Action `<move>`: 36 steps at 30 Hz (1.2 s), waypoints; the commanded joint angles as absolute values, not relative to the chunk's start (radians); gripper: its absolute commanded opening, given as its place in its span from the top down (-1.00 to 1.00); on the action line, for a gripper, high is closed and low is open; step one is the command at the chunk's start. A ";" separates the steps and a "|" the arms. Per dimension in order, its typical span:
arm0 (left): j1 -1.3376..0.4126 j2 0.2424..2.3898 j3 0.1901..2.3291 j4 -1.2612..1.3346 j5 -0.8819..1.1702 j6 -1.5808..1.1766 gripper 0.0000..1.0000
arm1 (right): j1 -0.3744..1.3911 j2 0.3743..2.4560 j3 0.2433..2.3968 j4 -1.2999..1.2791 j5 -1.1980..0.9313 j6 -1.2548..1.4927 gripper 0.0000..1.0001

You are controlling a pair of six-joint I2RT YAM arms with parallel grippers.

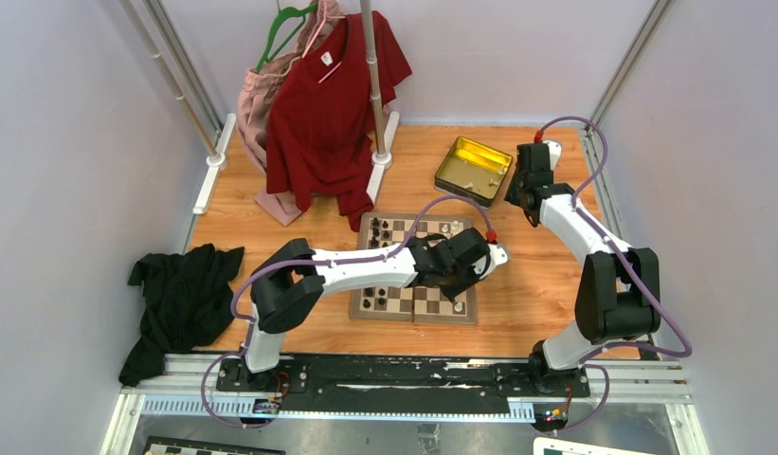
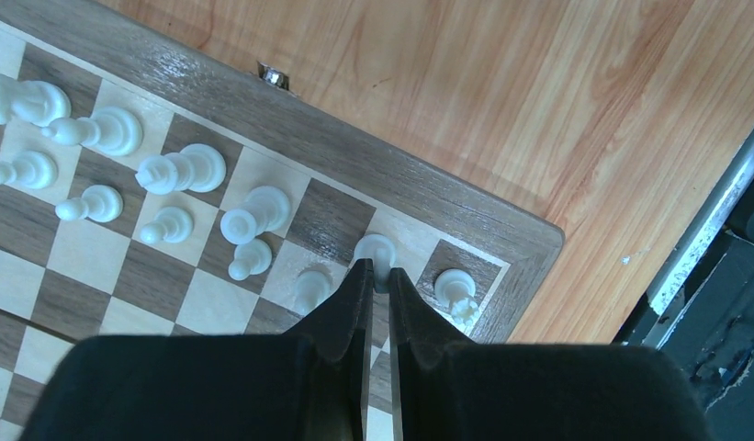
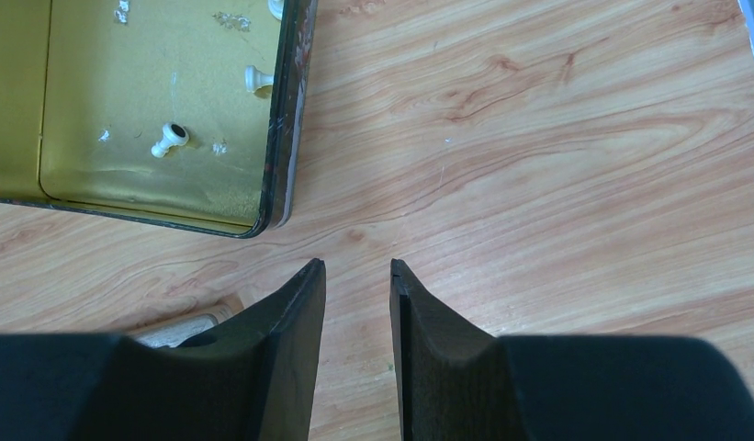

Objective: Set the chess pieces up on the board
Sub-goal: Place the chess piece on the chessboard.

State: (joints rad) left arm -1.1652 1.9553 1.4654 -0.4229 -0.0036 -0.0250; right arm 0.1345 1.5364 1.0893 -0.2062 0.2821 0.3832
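Two arms of mine work over a wooden surface point(image 1: 536, 294), and it is the biggest thing here, with a red shirt point(image 1: 333, 114) hanging from a stand at its far side and a black cloth point(image 1: 181, 299) heaped at its left edge. Next in size comes the board point(image 1: 415, 305), lying near the middle of the surface, its middle rows partly hidden under my left arm. Beyond it, toward the far right, sits a gold tin point(image 1: 472, 171), open at the top. My right hand point(image 3: 356, 276) hangs above bare wood just beside the tin's corner, its two fingers standing apart with nothing between them. My left hand point(image 2: 377, 276) is down over the board's corner region, its fingers pressed together; the tips lie right at a white piece point(image 2: 377, 248) on the outer row, and I cannot tell whether they pinch it or only touch it. Smallest of all are the chess pieces point(image 2: 182, 170): a cluster of white ones stands in the two rows along the board's edge, one of them point(image 2: 455, 289) on the corner square. A few more white pieces point(image 3: 169, 140) lie on the tin's floor.
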 commanded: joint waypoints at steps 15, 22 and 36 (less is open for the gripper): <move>-1.157 1.912 1.434 -0.381 0.032 -0.065 1.00 | 0.120 1.536 1.100 -0.202 0.279 0.394 0.28; -1.157 1.908 1.424 -0.377 0.030 -0.069 0.71 | 0.120 1.537 1.098 -0.205 0.273 0.394 0.28; -1.157 1.894 1.440 -0.392 0.002 -0.049 0.01 | 0.120 1.533 1.113 -0.210 0.272 0.386 0.28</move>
State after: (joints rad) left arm -1.1606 1.9438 1.4303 -0.3954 0.0166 -0.0620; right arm 0.1345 1.5383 1.0893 -0.2062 0.2710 0.3828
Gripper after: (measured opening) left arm 0.486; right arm 0.360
